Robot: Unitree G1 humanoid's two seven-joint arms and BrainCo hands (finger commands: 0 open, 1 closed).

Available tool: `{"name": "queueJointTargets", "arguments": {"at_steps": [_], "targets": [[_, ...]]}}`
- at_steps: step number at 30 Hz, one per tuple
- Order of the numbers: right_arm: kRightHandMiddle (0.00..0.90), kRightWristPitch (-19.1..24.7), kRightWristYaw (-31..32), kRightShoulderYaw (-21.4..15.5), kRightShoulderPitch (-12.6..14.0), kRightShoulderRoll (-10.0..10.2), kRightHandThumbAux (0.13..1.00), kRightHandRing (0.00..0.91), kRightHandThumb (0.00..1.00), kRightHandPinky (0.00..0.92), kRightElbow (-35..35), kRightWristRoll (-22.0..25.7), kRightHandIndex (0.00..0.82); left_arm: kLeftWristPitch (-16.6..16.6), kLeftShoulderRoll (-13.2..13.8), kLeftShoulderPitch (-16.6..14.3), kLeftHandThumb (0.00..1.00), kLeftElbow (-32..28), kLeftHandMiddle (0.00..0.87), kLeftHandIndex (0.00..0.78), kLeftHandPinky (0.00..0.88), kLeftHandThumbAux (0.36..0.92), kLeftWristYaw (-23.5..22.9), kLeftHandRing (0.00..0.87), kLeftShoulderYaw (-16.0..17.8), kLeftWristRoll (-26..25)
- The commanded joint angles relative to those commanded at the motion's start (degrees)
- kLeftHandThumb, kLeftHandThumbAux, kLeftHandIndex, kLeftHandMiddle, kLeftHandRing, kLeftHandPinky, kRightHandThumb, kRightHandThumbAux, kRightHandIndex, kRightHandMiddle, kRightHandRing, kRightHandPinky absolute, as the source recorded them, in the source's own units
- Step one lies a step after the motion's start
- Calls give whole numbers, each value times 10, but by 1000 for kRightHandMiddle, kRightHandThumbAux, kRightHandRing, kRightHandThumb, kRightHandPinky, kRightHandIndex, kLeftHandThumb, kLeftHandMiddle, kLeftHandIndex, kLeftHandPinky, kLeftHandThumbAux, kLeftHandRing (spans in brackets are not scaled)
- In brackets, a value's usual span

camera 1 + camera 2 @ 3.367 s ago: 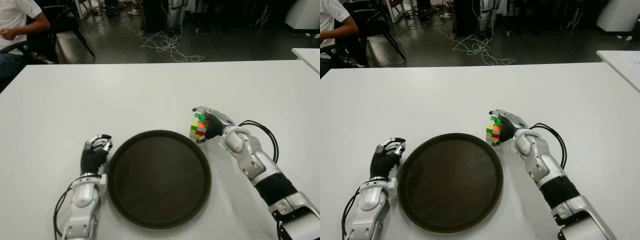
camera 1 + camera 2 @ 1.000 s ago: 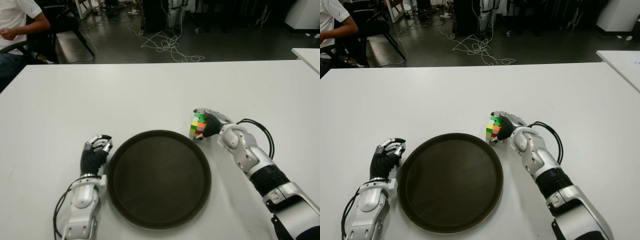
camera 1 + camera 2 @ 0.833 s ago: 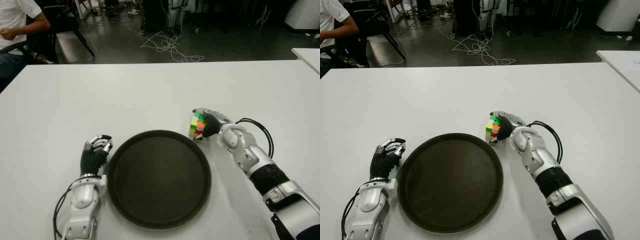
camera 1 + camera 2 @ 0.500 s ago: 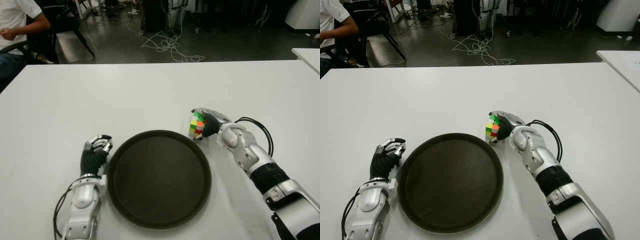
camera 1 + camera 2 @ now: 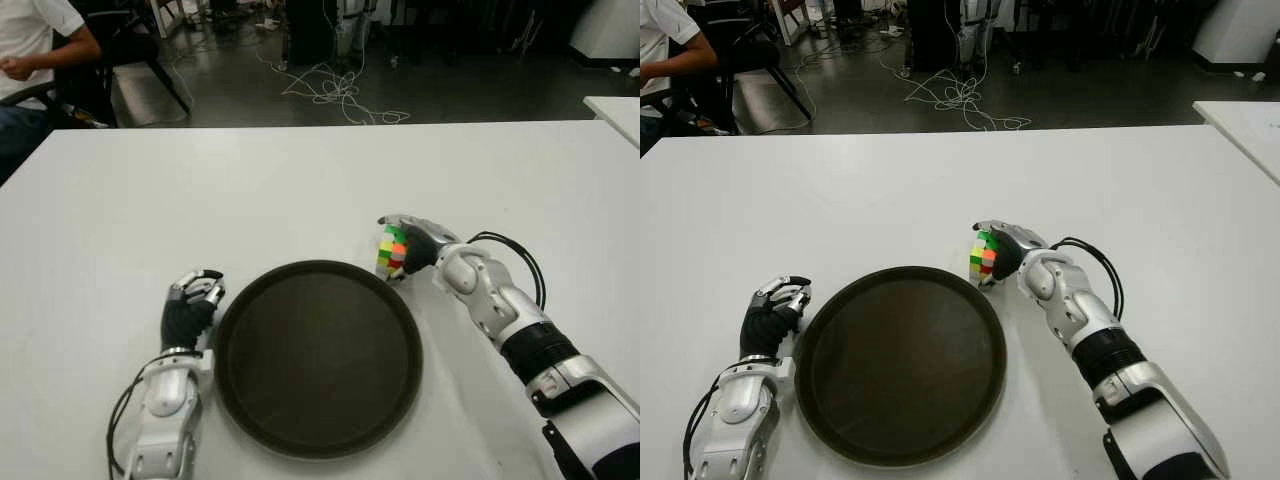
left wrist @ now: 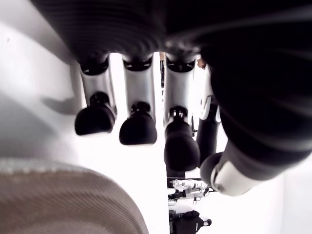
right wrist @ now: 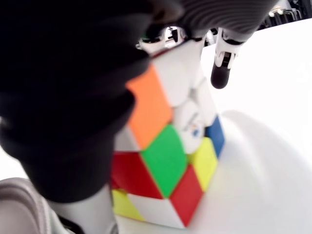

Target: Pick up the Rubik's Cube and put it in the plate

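The right hand (image 5: 415, 243) had its fingers (image 7: 220, 68) open around the cube (image 5: 391, 253). The cube was just past the far right edge of the plate (image 5: 318, 358), low over the white desk (image 5: 300, 190), and I could not tell if it touched the desk. The cube looked small, light and hard, with smooth sides that might slip, so holding two flat sides across from each other seemed best. The plate had a low rim to get over. The left hand (image 5: 190, 305) sat just left of the plate, with its fingers (image 6: 139, 127) curled and holding nothing. Nothing lay between the cube and the plate. A person (image 5: 35, 45) sat far back on the left.
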Motion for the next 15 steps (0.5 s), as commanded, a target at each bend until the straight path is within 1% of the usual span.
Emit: {"name": "queueJointTargets", "arguments": {"at_steps": [1, 2, 3, 4, 5, 6, 7, 10, 15], "targets": [[203, 1, -1, -1, 0, 1, 906, 227, 0, 301, -1, 1, 236, 0, 0, 0, 710, 0, 800, 444, 808, 704, 0, 817, 0, 0], [209, 4, -7, -4, 2, 3, 907, 233, 0, 310, -2, 4, 247, 0, 0, 0, 710, 0, 800, 444, 808, 704, 0, 817, 0, 0], [270, 11, -15, -11, 5, 8, 921, 312, 0, 378, -5, 9, 305, 1, 0, 0, 710, -1, 800, 444, 807, 704, 0, 817, 0, 1], [384, 16, -21, -16, 8, 12, 920, 423, 42, 466, -7, 12, 374, 2, 1, 0, 709, -1, 799, 444, 805, 704, 0, 815, -1, 1], [424, 21, -26, -20, 9, 15, 919, 462, 60, 498, -9, 15, 399, 2, 1, 0, 709, -1, 798, 444, 804, 704, 0, 814, -1, 1], [504, 24, -29, -22, 10, 17, 910, 536, 94, 559, -10, 17, 445, 2, 1, 0, 709, -1, 798, 444, 801, 705, 0, 813, -1, 2], [555, 28, -32, -24, 11, 19, 904, 583, 117, 598, -12, 18, 475, 2, 1, 0, 709, -1, 797, 444, 800, 705, -1, 812, -1, 1], [658, 34, -38, -26, 13, 21, 879, 676, 147, 676, -15, 20, 537, 2, 2, 1, 709, -2, 796, 444, 798, 705, -3, 810, -2, 0], [724, 41, -43, -26, 15, 23, 852, 740, 164, 733, -19, 21, 574, 3, 2, 2, 709, -3, 797, 443, 798, 705, -7, 810, -1, -4]]}}
